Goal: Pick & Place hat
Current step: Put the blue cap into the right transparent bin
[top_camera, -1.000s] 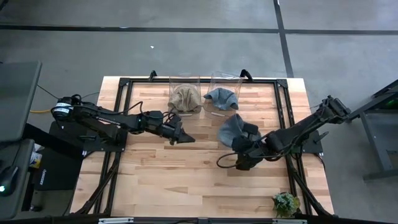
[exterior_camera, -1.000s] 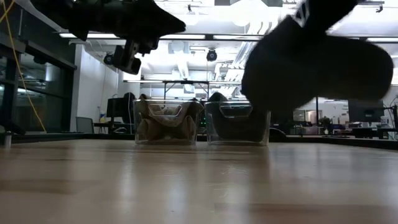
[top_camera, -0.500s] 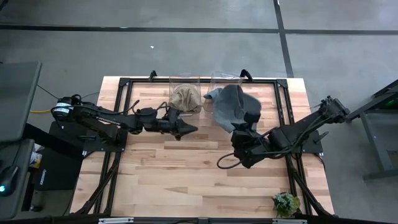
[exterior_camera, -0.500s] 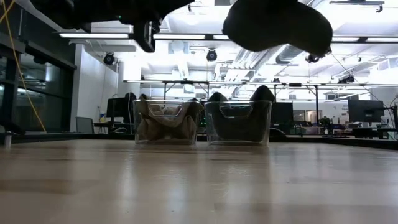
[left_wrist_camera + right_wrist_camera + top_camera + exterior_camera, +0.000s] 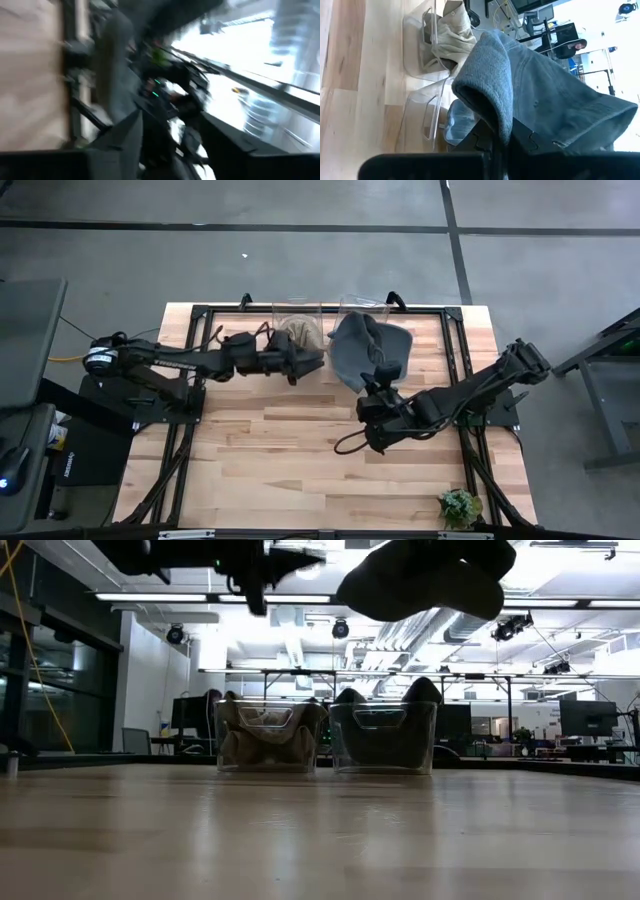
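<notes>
My right gripper (image 5: 380, 375) is shut on a grey-blue hat (image 5: 356, 345), which hangs in the air at the far middle of the table, over the right clear bin (image 5: 383, 737). Inside that bin lies another blue-grey hat (image 5: 454, 120). The left clear bin (image 5: 268, 735) holds a beige hat (image 5: 297, 332). My left gripper (image 5: 312, 360) hovers high beside the beige hat's bin, its fingers apart in the blurred left wrist view (image 5: 175, 145), with nothing between them. My right gripper pinches a folded rim of the grey-blue hat (image 5: 487, 112) between its two fingers. The cloth drapes up and over the fingers. The fingers reach slanting from the table's near right side toward the far edge. The hat (image 5: 420, 575) is lifted clear, high above the bins.
A black frame rail (image 5: 200, 310) runs round the table's edges. A small green plant (image 5: 459, 507) stands at the near right corner. Bare wood (image 5: 300, 460) spreads over the near half of the table.
My right gripper has risen and gone toward the table's far edge, carrying the grey-blue hat up from near the table to above the right bin. My left gripper has gone up and toward the far edge, ending beside the beige hat's bin.
</notes>
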Controlling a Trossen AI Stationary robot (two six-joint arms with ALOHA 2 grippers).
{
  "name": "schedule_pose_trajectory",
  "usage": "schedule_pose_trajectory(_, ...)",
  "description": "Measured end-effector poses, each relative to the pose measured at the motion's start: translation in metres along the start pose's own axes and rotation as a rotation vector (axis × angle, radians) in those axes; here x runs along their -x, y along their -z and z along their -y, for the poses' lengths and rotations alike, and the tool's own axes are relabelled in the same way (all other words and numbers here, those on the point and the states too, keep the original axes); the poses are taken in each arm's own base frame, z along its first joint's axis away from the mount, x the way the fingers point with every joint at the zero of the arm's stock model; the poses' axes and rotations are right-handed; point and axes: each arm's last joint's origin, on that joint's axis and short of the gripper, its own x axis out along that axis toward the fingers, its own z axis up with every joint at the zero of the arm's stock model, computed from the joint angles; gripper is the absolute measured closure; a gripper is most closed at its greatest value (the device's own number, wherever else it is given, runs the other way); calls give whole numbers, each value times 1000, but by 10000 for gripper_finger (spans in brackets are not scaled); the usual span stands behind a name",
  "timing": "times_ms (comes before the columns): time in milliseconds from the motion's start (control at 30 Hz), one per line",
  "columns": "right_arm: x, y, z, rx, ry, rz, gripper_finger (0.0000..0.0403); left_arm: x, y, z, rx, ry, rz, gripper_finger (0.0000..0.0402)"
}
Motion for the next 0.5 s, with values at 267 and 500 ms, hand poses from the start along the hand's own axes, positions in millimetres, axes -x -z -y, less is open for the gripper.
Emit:
schedule_pose_trajectory(267, 2, -2, 4, -55, -32, 23, 390, 2, -18, -8, -74, -90, 163, 131)
schedule_pose_trajectory(500, -9, -6, 8, -108, -98, 34, 390, 2, -25, -7, -109, -97, 186, 124)
